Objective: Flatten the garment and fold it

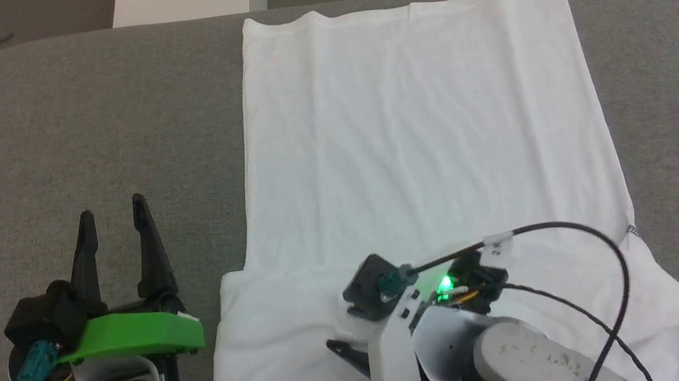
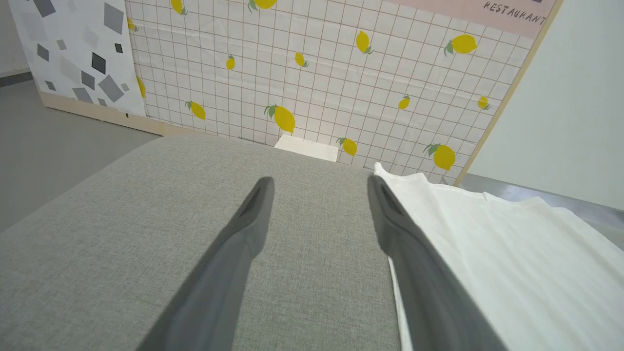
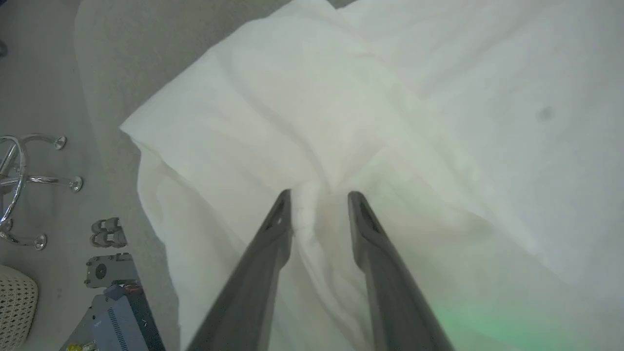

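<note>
White garment [image 1: 420, 135], spread on grey table [image 1: 60, 127]: we log a ridge of it between the narrowed jaws of our right gripper [image 3: 319, 195], its edge lying right of the wide, empty jaws of our left gripper [image 1: 112, 208].

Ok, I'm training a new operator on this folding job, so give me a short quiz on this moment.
1. True or false: the left gripper holds the shirt.
2. The right gripper is over which part of the shirt? A) far hem B) near end C) off the shirt
3. Fill in: between the right gripper's fingers lies a ridge of ____.
Key: 1 false, it is open over the bare table; 2 B; 3 fabric.
</note>
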Motion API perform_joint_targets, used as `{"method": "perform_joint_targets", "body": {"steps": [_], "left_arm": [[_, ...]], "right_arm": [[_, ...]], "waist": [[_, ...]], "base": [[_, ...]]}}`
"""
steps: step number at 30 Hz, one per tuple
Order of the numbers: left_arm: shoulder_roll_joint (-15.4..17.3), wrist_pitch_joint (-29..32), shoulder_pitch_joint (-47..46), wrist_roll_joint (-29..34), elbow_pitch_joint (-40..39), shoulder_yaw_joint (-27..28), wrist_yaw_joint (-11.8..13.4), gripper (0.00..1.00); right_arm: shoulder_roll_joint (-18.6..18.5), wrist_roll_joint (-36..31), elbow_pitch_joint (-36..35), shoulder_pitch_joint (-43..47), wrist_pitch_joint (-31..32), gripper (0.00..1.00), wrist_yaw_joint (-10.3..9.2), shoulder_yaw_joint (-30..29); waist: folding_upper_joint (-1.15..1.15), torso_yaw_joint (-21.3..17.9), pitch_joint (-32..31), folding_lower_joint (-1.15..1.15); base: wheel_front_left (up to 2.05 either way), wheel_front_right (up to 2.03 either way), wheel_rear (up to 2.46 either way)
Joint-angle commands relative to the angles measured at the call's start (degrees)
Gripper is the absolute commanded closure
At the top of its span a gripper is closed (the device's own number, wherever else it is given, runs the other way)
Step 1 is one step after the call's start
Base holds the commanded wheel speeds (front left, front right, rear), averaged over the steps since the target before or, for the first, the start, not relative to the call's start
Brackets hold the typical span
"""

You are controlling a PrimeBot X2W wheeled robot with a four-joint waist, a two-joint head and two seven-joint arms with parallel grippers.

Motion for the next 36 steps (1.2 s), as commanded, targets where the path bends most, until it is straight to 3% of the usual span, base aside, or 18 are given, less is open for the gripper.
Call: {"method": "perform_joint_targets", "body": {"steps": [1,6,14,20,21,31,36], "left_arm": [[-0.2,-0.27,-0.41,0.28,0.13,-0.12,-0.51,0.0],[1.52,-0.25,-0.13,0.9,0.43,-0.76,-0.85,0.0],[6.23,3.72,-3.05,0.21,-1.81,-2.45,-1.41,0.0],[12.37,10.41,-10.77,-1.44,-2.59,-4.99,-1.72,0.0],[15.51,15.4,-15.79,-3.47,-1.13,-6.48,-1.78,0.0],[26.77,35.0,-34.7,-10.21,7.38,-11.73,-1.81,0.0],[30.38,43.8,-40.92,-12.25,9.82,-12.61,-1.82,0.0]], "right_arm": [[0.05,0.83,-1.49,-0.14,-1.85,0.0,-0.08,-1.02],[-0.29,2.01,-11.48,2.84,-9.55,0.0,-0.08,-8.08],[-1.48,-2.25,-27.17,10.96,-20.64,0.0,-0.08,-25.37],[-0.75,-4.84,-30.13,14.18,-27.08,0.0,-0.08,-35.81],[-0.56,-6.06,-29.6,14.28,-30.25,0.0,-0.08,-38.91],[-0.1,-8.05,-27.53,11.31,-34.74,0.0,-0.08,-41.23],[0.11,-6.95,-26.93,10.1,-36.03,0.0,-0.08,-40.49]], "waist": [[0.0,-0.52,-0.58,0.0],[0.0,-2.63,-1.66,0.0],[0.0,-7.28,-0.32,0.0],[0.0,-10.7,4.57,0.0],[0.0,-12.45,7.64,0.0],[0.0,-19.48,17.47,0.0],[0.0,-22.52,20.61,0.0]], "base": [[0.0,0.0,0.0],[0.0,0.0,0.0],[0.0,0.0,0.0],[0.0,0.0,0.0],[0.0,0.0,0.0],[0.0,0.0,0.0],[0.0,0.0,0.0]]}}
